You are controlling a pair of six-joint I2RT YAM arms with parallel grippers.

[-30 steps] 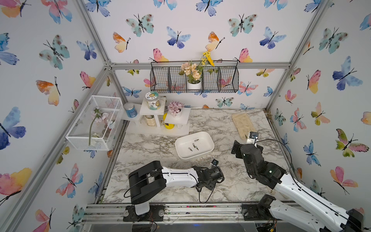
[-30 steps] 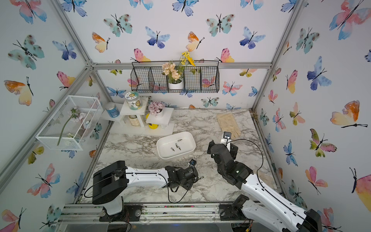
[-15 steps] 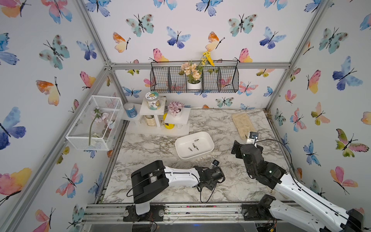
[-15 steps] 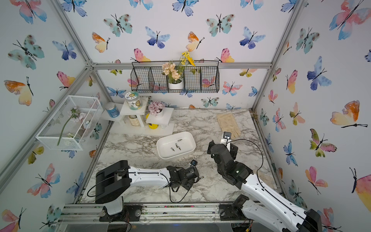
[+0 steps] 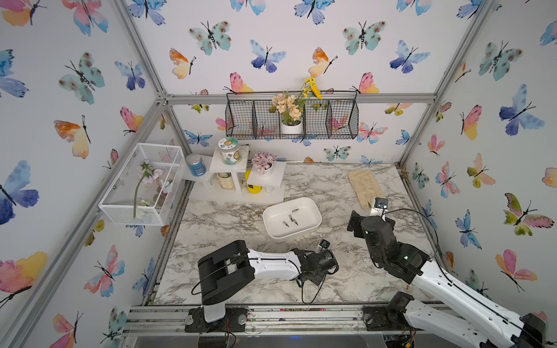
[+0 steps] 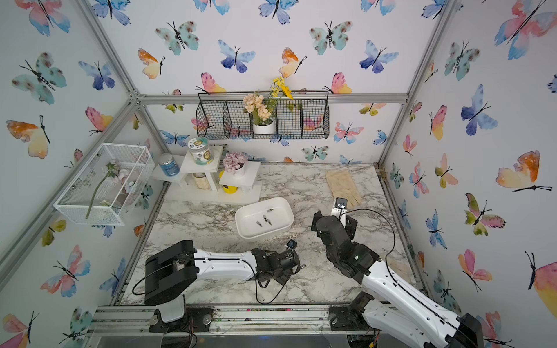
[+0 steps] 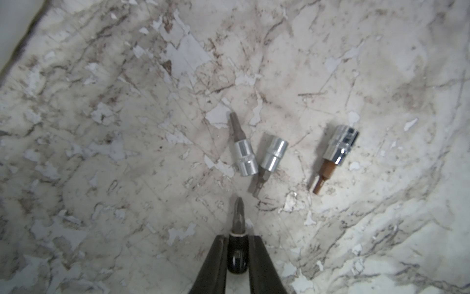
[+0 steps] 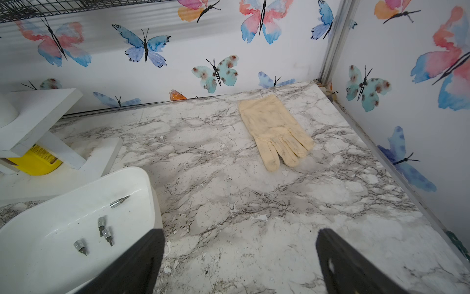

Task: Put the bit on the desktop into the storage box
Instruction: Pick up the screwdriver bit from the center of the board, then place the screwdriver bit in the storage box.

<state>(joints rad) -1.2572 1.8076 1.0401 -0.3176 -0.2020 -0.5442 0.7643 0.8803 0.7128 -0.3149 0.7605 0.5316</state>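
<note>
Three loose bits [image 7: 246, 157] lie on the desktop [image 7: 101, 101] in the left wrist view. Two of them lie close side by side and are silver with dark grey tips. The third lies apart and has a brown tip. One more, the dark bit [image 7: 237, 216], sits between the two fingers [image 7: 216, 262] of the left gripper [image 7: 237, 236]. They squeeze tight on its black end, and its pointy tip sticks out past them. Four boxed bits [image 8: 101, 224] lie inside the storage box [image 8: 45, 269]. In both top views, the one box stands on the desktop near the end of the left arm. The right gripper [image 8: 237, 231] is spread wide and holds nothing. One pale glove [image 8: 274, 129] lies flat near the back corner.
</note>
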